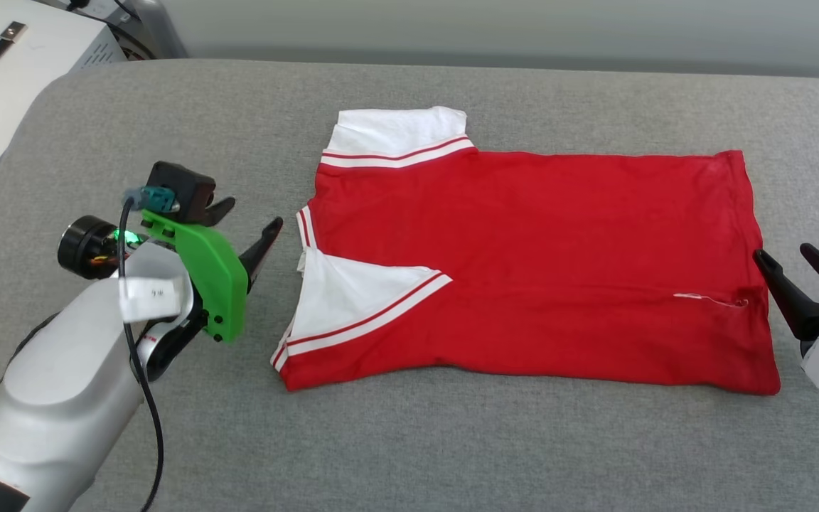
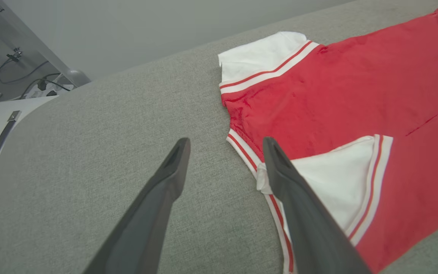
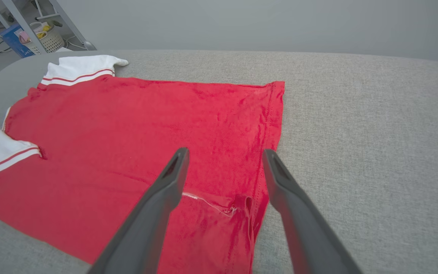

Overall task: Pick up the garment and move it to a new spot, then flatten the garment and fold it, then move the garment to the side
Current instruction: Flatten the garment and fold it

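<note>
The red garment [image 1: 537, 263] lies flat on the grey padded table, its plain red side up and no letters showing. One white sleeve [image 1: 399, 131] with striped trim sticks out at the far left; the other sleeve [image 1: 352, 299] is folded over the body. My left gripper [image 1: 252, 220] stands open just left of the collar edge [image 2: 242, 150], holding nothing. At the hem [image 3: 268, 125] on the right, my right gripper [image 1: 786, 257] is open too, its fingers raised just off the edge, level with a loose white thread [image 3: 211, 201].
The grey table [image 1: 409, 441] has bare room in front of and behind the shirt. A white cabinet [image 1: 4, 64] stands off the table's far left corner, with cables and a basket [image 3: 46, 38] on the floor beyond.
</note>
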You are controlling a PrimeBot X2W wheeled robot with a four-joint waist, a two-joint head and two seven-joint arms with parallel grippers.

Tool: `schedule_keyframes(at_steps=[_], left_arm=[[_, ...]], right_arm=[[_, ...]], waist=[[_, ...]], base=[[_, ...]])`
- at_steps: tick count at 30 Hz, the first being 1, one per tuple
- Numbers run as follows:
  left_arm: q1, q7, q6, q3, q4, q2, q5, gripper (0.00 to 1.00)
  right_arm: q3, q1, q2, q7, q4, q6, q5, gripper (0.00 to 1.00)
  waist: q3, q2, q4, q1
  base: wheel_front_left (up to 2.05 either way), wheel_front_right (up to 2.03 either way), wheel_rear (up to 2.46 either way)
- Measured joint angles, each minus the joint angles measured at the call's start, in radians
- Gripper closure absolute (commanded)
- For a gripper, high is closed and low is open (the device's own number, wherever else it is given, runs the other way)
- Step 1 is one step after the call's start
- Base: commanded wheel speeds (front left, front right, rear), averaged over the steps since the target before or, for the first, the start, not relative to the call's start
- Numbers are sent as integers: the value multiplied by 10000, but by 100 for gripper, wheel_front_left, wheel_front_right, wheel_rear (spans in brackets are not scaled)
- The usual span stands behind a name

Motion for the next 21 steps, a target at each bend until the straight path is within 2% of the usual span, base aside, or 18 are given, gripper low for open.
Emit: schedule_keyframes(at_steps=[6, 10, 15, 21], left_arm=[[-162, 3461, -77, -489, -807, 288, -1592, 0], [-175, 5078, -98, -980, -988, 416, -2144, 0], [-22, 5898, -123, -1308, -734, 456, -2692, 0], [380, 5875, -125, -1676, -151, 422, -2803, 0]], right_arm=[[-267, 242, 263, 303, -190, 2, -161, 0], [-449, 409, 500, 625, -282, 0, -245, 0], [-679, 422, 815, 988, -435, 0, -351, 0], [-671, 420, 1095, 1166, -454, 0, -451, 0]], waist=[[-229, 0, 94, 0], [-211, 0, 0, 0], [-9, 0, -260, 0], [259, 0, -537, 0]], base=[[0, 0, 0], [0, 0, 0], [0, 0, 0], [0, 0, 0]])
